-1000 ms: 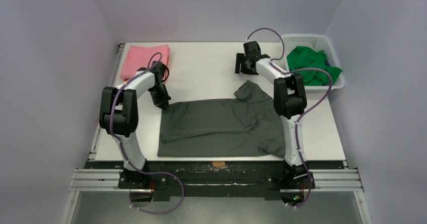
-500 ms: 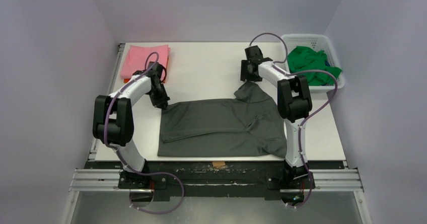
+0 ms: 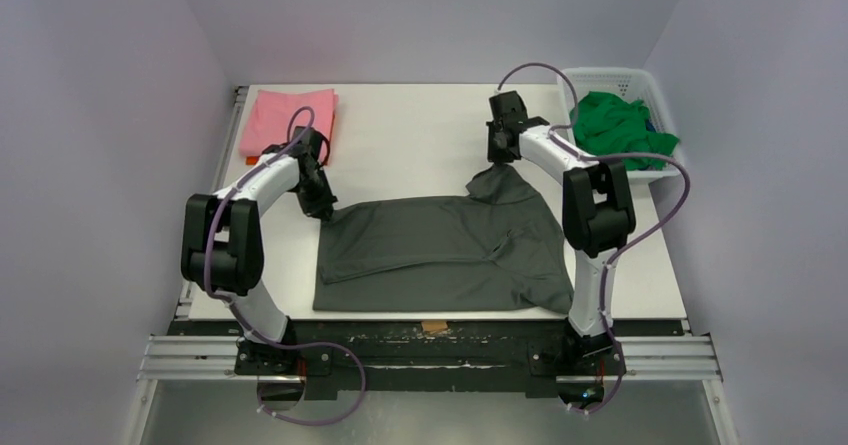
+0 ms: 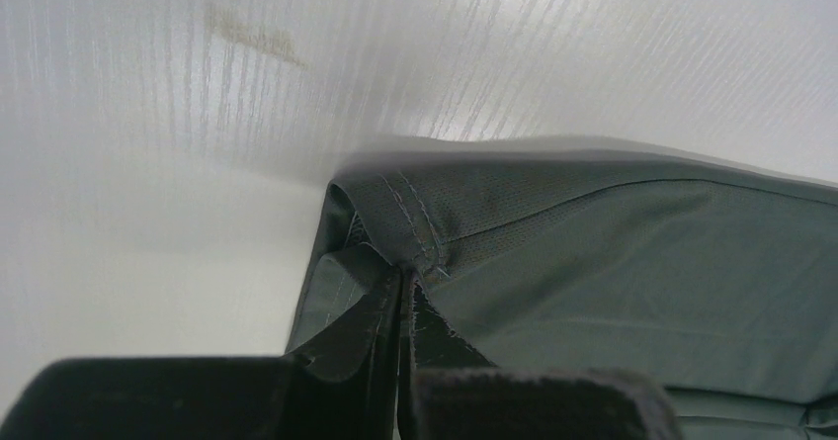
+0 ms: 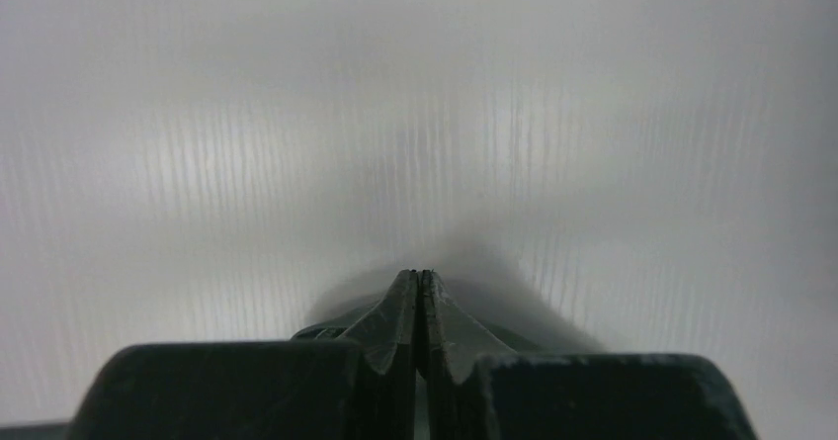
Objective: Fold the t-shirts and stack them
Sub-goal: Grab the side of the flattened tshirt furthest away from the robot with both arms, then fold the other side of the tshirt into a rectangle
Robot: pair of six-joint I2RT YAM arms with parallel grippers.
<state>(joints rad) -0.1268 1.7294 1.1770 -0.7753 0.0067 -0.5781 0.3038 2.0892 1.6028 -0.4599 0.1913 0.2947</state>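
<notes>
Two grippers are closed on one garment. We see the charcoal-grey t-shirt (image 3: 440, 250) lying spread on the white table (image 3: 410, 130), toward the near edge and between the two arms, with its body mostly flat and lightly creased.

The left gripper (image 3: 322, 208) is down at the shirt's far-left corner. In the left wrist view its fingers (image 4: 356, 336) are pressed together with the stitched hem pinched between them, and the corner is folded up around their tips.

The right gripper (image 3: 497, 160) sits at the shirt's far-right sleeve. From above we see the sleeve drawn up into a small peak that meets the gripper. In the right wrist view the fingers (image 5: 395, 321) are squeezed tight, tip against tip. Only a blurred dark patch shows beneath them, so we cannot make out the cloth there.

At the far-left corner of the table a folded pink t-shirt (image 3: 290, 115) lies well apart from the grey one. At the far right stands a white lattice basket (image 3: 610, 75), and a bright green t-shirt (image 3: 612, 130) is bunched inside it.
</notes>
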